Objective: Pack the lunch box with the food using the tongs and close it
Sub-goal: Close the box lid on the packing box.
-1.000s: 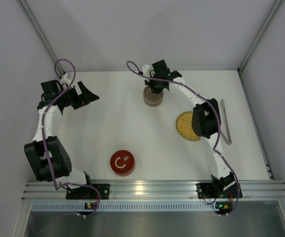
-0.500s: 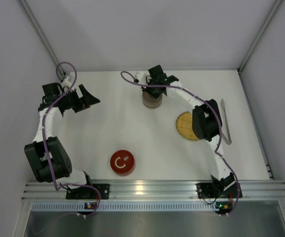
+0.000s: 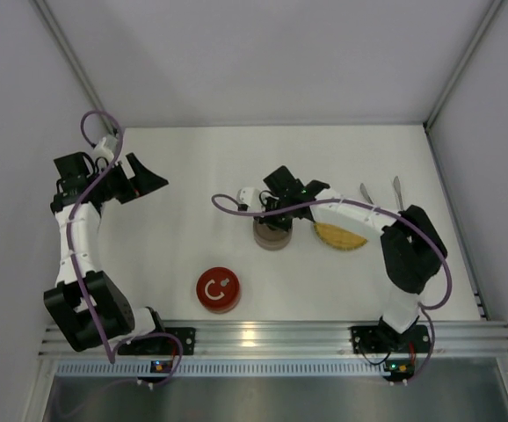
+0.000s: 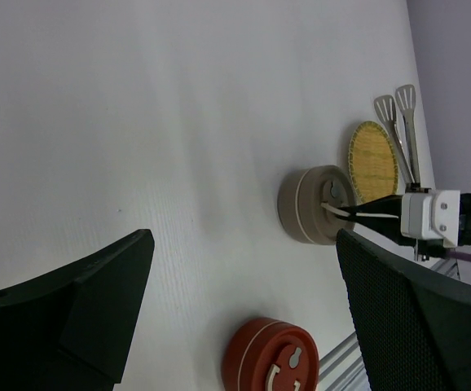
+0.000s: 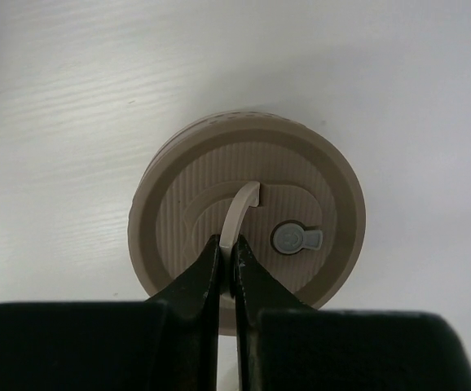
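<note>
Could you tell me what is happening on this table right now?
The right tool is shut on the curved handle of the round beige ribbed tin, gripping it from above. The left tool hangs open over the far-left table. The round red tin, yellow woven plate and slim silver tongs lie untouched.

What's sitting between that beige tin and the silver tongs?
The yellow plate lies between the beige tin and the tongs. The left wrist view shows it best; from above, the right arm hides part of it.
</note>
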### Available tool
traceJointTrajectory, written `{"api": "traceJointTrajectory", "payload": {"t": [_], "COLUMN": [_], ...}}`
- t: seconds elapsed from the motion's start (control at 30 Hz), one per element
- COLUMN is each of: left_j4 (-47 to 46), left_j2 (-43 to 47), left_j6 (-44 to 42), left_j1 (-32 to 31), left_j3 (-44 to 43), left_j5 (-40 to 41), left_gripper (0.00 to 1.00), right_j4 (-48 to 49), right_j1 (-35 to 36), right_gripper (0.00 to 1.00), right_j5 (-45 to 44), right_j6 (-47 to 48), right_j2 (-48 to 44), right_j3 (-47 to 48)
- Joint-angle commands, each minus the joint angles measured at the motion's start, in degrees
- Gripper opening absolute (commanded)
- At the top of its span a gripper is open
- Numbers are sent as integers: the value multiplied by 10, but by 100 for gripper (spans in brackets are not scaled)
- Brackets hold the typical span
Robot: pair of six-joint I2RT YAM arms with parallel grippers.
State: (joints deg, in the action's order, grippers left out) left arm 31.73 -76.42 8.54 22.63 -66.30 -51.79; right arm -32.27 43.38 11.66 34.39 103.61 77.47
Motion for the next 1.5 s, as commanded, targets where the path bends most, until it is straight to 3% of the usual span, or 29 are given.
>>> {"api": "traceJointTrajectory", "payload": {"t": [0.0, 0.2, 0.8, 0.93, 1.13, 1.3, 1.47], "left_j4": [26, 54, 64, 64, 59, 53, 53], "left_j2": [26, 25, 8, 0, -4, -5, -6], "left_j6": [-34, -59, -80, -78, -73, -69, -70], "left_j1": [3, 3, 3, 3, 3, 3, 3], "left_j3": [-15, -18, -19, -21, -20, -18, -23], "left_j5": [-34, -34, -13, -14, -14, -16, -19], "left_gripper": [98, 98, 98, 98, 98, 98, 98], "right_j4": [-48, 2, 36, 43, -10, -9, 12], "right_j1": [35, 66, 147, 141, 116, 116, 116], "right_gripper": [0, 0, 0, 0, 0, 0, 0], "right_j5": [36, 32, -16, -52, -12, -42, -11], "right_j6": [8, 37, -91, -142, -248, -339, -333], "right_j2": [-44, -132, 0, -21, -40, -44, -53], "right_j3": [-89, -209, -218, -210, -165, -163, -183]}}
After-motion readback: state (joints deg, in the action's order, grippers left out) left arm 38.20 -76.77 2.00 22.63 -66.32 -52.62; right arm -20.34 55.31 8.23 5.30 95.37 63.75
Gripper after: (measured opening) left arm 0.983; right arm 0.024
